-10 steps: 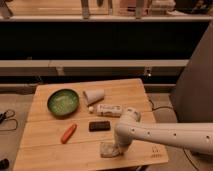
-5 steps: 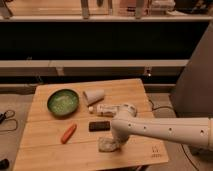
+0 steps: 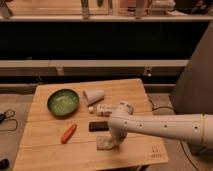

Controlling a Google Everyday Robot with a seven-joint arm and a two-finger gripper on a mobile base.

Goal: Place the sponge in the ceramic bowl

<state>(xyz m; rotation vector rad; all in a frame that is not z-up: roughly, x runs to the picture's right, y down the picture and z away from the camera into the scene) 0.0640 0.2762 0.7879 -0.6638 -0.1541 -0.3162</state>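
The sponge (image 3: 103,144), a pale speckled pad, is at the front middle of the wooden table (image 3: 45,150). My gripper (image 3: 113,142) points down at the sponge's right edge and is shut on it; the white arm reaches in from the right and hides most of the wrist. The ceramic bowl (image 3: 63,102), green with a dark rim, sits at the table's back left, well apart from the sponge and up-left of it.
A white cup (image 3: 94,96) lies on its side right of the bowl, with a white bottle (image 3: 105,109) lying in front of it. A black block (image 3: 98,126) and an orange carrot (image 3: 68,133) lie between the sponge and the bowl.
The gripper and the sponge have shifted together a little to the left and towards the back of the table. The other objects have stayed put.
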